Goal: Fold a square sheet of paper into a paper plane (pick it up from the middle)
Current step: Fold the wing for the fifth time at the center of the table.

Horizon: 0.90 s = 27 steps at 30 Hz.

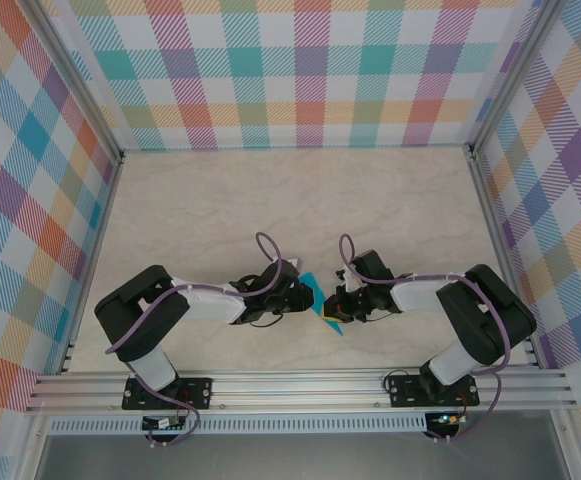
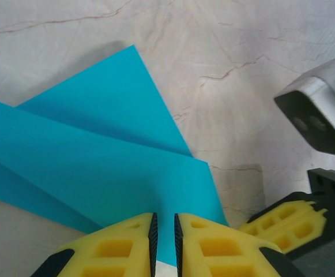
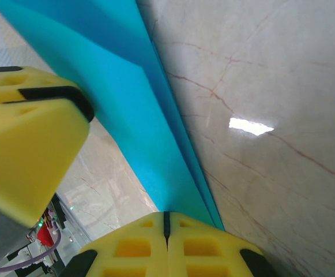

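Fingertips of the right gripper [image 3: 166, 220] pinch the folded sheet [image 2: 98, 156] between low, inward-reaching arms.

Left hand [image 2: 164, 222] part open and right hand [image 3: 166, 218] clamped (facing).

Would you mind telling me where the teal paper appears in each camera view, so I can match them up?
Top external: the teal paper sits just below the picture's centre.
Left wrist: the teal paper fills the left and lower centre.
Right wrist: the teal paper is a steep band, top left to bottom centre.
Shared landmark: the marbled table.
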Each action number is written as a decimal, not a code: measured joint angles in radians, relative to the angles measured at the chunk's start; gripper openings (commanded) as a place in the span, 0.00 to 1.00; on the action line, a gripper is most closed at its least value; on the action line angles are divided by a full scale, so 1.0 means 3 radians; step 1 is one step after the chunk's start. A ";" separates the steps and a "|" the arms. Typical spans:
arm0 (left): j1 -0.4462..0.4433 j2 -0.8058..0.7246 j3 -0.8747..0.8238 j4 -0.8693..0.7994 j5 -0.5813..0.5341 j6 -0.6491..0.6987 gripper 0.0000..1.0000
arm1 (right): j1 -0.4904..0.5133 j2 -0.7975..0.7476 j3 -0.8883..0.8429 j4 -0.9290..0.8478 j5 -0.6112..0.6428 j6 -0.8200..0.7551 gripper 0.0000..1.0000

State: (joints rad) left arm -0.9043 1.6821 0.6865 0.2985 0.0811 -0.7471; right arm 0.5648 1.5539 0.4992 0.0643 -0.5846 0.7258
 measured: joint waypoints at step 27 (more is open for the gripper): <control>0.0467 0.0251 0.0234 -0.0083 0.0184 -0.0151 0.16 | -0.0001 0.0000 0.0000 -0.0013 0.0015 -0.0018 0.00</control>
State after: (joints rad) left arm -0.7643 1.7573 0.7567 0.2737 0.1364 -0.7925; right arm 0.5644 1.5539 0.4992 0.0605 -0.5800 0.7204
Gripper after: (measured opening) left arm 0.156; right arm 0.045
